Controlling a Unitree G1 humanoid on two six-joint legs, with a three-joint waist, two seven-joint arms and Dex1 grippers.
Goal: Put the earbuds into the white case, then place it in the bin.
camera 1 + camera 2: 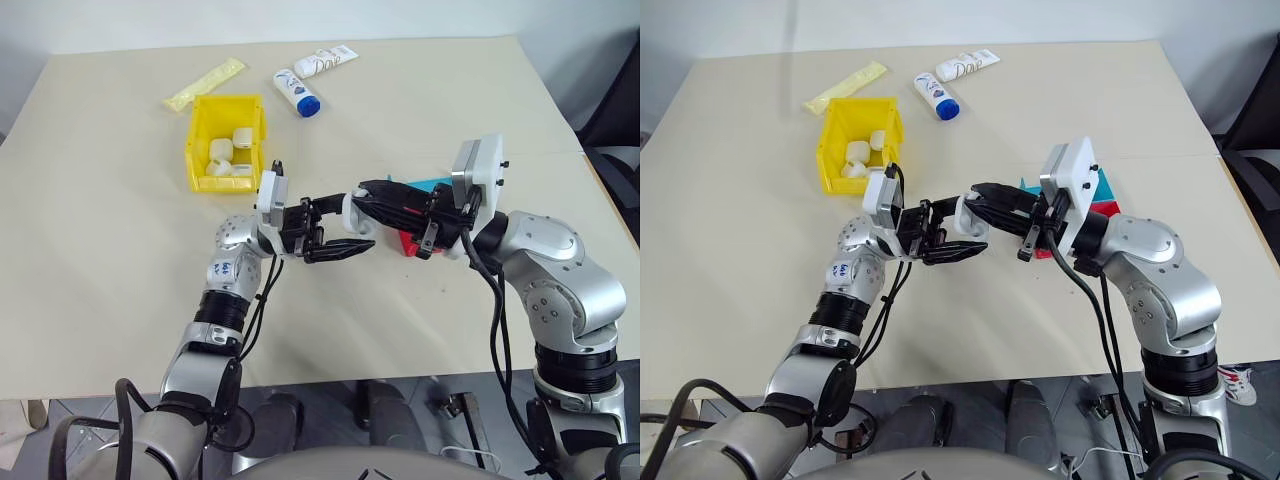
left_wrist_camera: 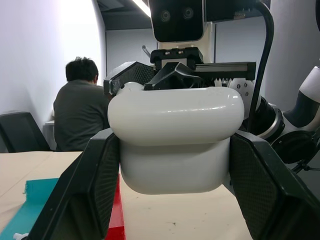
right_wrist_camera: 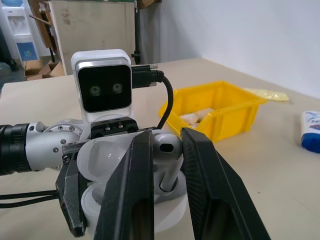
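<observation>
The left gripper (image 1: 340, 247) clamps the white case (image 2: 175, 145) by its sides, lid open, above the table (image 1: 120, 180). The right gripper (image 3: 165, 165) pinches an earbud (image 3: 167, 150) over its well. It should drop straight, stem first, with the case steady.

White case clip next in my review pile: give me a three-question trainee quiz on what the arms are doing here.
1. True or false: the left gripper is shut on the white case, holding it above the table.
2. What does the right gripper hold between its fingers?
A. a white tube
B. an earbud
C. nothing
3. Short answer: where does the bin stand relative to the two grippers, and what lies in it?

Key
1. True; the case sits clamped between the black fingers, lid open.
2. B; the earbud has its stem down in the case.
3. Farther back on the table, on the robot's left; several small white items lie in it.
</observation>
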